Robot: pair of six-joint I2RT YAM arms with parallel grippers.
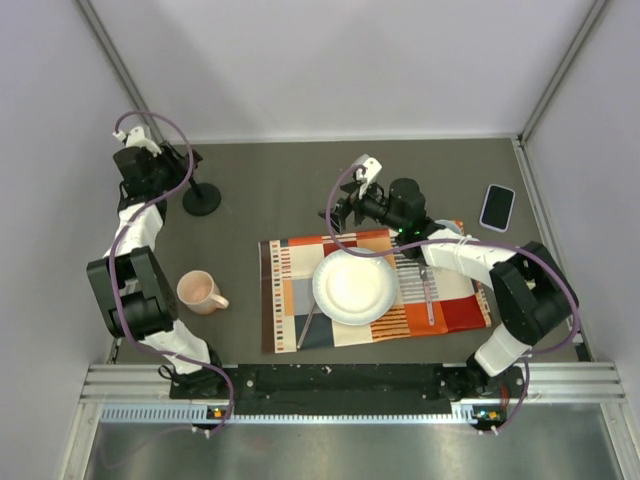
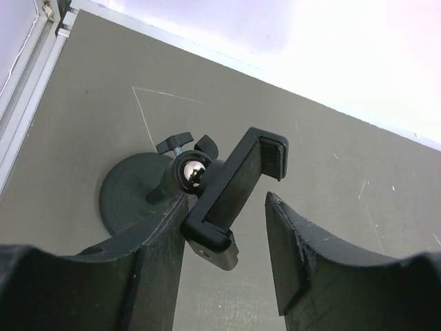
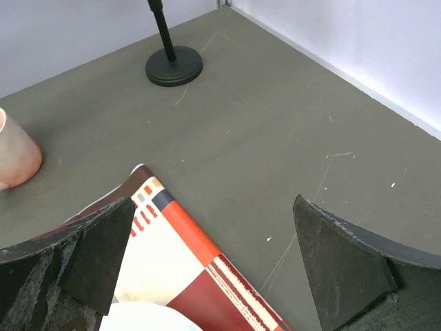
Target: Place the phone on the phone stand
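The phone (image 1: 497, 207) lies flat, screen up, at the far right of the table, with no gripper on it. At the far left stands the black phone stand (image 1: 202, 199), on a round base (image 2: 127, 193). Its clamp cradle (image 2: 238, 176) tilts on a shiny ball joint. My left gripper (image 2: 226, 207) straddles the cradle's lower end, half open. The left finger (image 2: 162, 241) touches the cradle, while a gap shows beside the right finger (image 2: 296, 255). My right gripper (image 3: 212, 207) hovers wide open and empty over the placemat's far corner. The stand's base (image 3: 173, 69) shows far ahead of it.
A striped orange placemat (image 1: 290, 300) carries a white plate (image 1: 355, 288), a utensil (image 1: 428, 295) to the plate's right and another (image 1: 305, 325) to its left. A pink mug (image 1: 198, 292) stands near the left arm. White walls close the back and sides.
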